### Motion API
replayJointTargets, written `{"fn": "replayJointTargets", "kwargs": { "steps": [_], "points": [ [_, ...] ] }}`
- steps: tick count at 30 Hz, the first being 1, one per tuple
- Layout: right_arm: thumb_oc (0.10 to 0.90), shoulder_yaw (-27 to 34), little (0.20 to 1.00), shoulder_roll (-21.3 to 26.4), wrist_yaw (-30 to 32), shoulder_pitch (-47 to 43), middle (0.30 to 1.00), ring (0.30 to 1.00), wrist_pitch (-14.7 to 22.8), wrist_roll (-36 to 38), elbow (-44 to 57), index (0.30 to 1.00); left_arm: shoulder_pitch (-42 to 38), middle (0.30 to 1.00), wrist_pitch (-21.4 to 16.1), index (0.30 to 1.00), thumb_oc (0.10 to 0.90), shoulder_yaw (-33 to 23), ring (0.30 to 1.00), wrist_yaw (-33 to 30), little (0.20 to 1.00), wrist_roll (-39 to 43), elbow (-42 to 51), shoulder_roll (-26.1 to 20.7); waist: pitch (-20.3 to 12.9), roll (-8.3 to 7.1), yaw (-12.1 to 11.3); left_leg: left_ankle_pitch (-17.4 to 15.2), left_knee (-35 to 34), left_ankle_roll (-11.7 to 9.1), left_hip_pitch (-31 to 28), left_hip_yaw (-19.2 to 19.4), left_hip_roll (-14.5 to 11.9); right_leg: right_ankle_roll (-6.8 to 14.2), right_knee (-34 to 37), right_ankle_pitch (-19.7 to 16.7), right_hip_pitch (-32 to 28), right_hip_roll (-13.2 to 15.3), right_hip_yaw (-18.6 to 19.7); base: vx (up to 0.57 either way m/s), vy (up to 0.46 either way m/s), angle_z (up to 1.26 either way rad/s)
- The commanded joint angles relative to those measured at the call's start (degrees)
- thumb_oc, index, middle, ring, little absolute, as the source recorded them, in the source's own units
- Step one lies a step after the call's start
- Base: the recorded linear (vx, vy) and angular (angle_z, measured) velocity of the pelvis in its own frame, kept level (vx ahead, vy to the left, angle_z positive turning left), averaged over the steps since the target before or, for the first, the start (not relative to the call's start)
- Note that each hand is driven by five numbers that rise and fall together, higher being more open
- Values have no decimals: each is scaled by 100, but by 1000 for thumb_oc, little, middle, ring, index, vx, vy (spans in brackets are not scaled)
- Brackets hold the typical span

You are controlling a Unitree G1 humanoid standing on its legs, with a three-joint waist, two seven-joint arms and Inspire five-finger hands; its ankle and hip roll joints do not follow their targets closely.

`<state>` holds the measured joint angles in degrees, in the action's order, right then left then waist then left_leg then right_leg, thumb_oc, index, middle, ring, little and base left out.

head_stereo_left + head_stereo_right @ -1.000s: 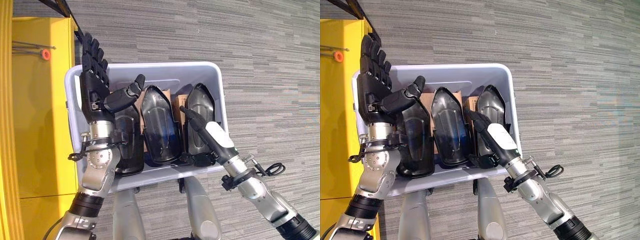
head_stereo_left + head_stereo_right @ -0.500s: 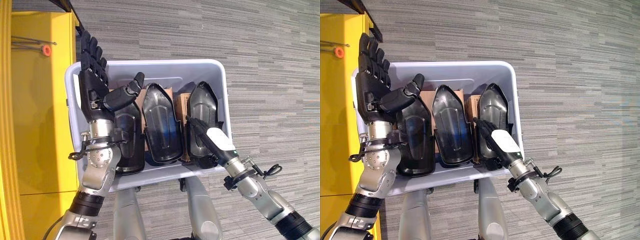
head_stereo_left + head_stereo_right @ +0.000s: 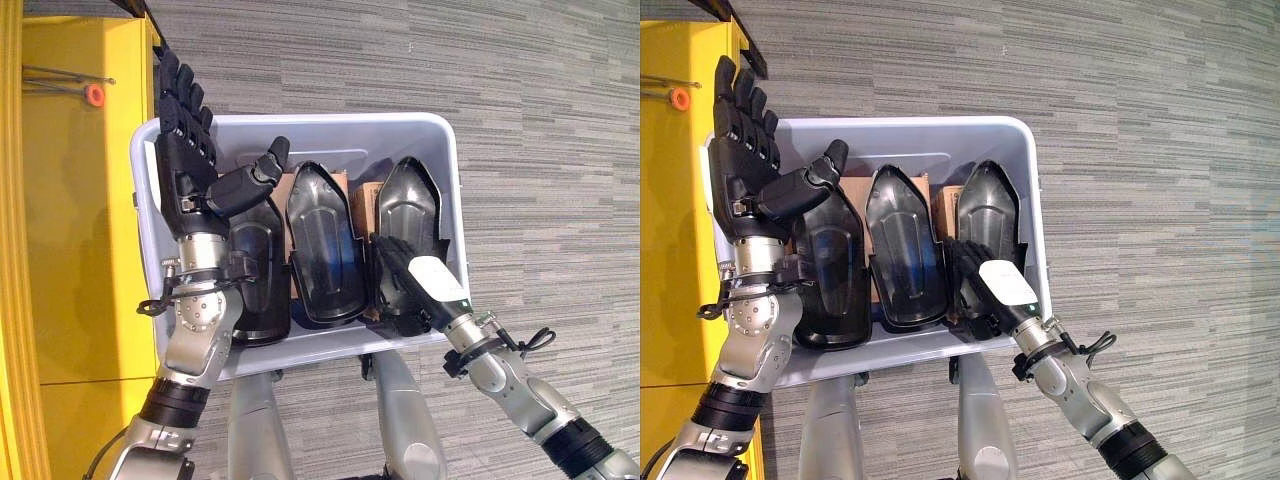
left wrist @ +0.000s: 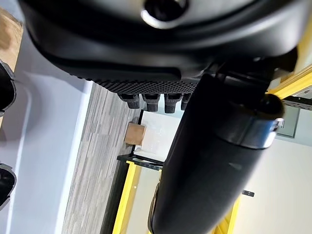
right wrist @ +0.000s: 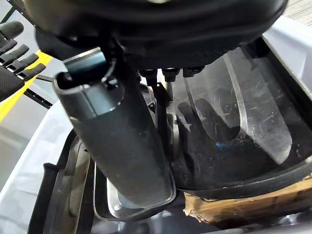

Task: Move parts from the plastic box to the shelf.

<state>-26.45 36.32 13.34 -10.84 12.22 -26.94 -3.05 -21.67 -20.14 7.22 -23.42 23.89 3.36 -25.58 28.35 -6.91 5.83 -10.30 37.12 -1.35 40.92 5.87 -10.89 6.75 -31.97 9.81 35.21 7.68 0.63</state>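
Note:
A pale grey plastic box (image 3: 340,135) holds three glossy black moulded parts standing side by side: the left part (image 3: 258,285), the middle part (image 3: 322,250) and the right part (image 3: 408,205). Brown cardboard (image 3: 360,205) shows between them. My left hand (image 3: 190,170) is raised over the box's left side, fingers straight, thumb out, holding nothing. My right hand (image 3: 405,285), with a white cover on its back, reaches into the box's near right corner, its straight fingers against the near end of the right part (image 5: 229,112).
A yellow shelf (image 3: 70,220) stands right beside the box on the left, with thin rods and an orange cap (image 3: 93,95) on it. Grey striped carpet (image 3: 540,150) lies beyond and to the right.
My right hand has slid down toward the near wall of the box, along the right part's near end. The left hand stays raised and open. The view has shifted slightly.

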Motion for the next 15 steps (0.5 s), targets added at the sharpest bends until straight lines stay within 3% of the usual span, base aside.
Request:
{"fn": "replayJointTargets", "kwargs": {
  "steps": [1, 15],
  "points": [
    [900, -13, 1000, 6, 459, -173, 1000, 1000, 143, -162, -124, 1000, -391, 1000, -727, 1000, 900, 202, 1000, 5, 1000, -406, 595, 130, -432, 214, -60, -314, 266, -172, 85, -362, -307, 76, 212, -331, -288, 356, -181, 0, 0, 0],
    [900, -166, 1000, -251, 702, -426, 1000, 1000, -69, -264, -823, 1000, -420, 1000, -729, 1000, 900, 259, 1000, -11, 1000, -357, 563, 151, -424, 287, -117, -275, 239, -164, 171, -397, -276, 53, 120, -320, -150, 362, -203, 0, 0, 0]
  ]
}}
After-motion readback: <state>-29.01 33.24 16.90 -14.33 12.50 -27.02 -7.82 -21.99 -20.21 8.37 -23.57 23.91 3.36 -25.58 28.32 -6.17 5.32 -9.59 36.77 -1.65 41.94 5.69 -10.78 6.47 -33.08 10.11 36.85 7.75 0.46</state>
